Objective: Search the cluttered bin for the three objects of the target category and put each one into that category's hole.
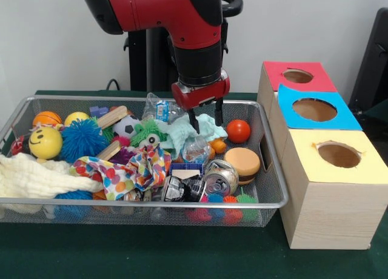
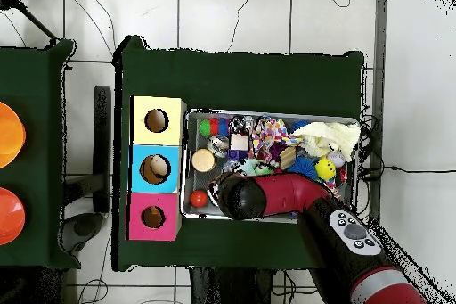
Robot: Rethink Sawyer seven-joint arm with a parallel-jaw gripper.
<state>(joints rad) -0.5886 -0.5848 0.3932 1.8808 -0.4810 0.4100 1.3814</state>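
Observation:
My gripper (image 1: pixel 206 117) hangs open over the back right part of the wire bin (image 1: pixel 145 202), with nothing between its two black fingers. Its tips sit just above a pale green cloth (image 1: pixel 185 132) and a crushed clear plastic bottle (image 1: pixel 197 149). A red ball (image 1: pixel 238 131) lies right of the tips. Two crushed cans (image 1: pixel 219 177) (image 1: pixel 182 188) lie near the bin's front. Beside the bin stand three boxes with round holes: red (image 1: pixel 298 76), blue (image 1: pixel 314 110) and yellow (image 1: pixel 339 154). In the overhead view the arm (image 2: pixel 272 195) hides the gripper.
The bin also holds a smiley yellow ball (image 1: pixel 45 143), a blue fuzzy ball (image 1: pixel 82 139), a soccer ball (image 1: pixel 125 126), a wooden block (image 1: pixel 112 116), a spotted cloth (image 1: pixel 130 168), a white cloth (image 1: pixel 33 177) and a tan disc (image 1: pixel 242 162). The boxes (image 2: pixel 156 168) touch the bin's side.

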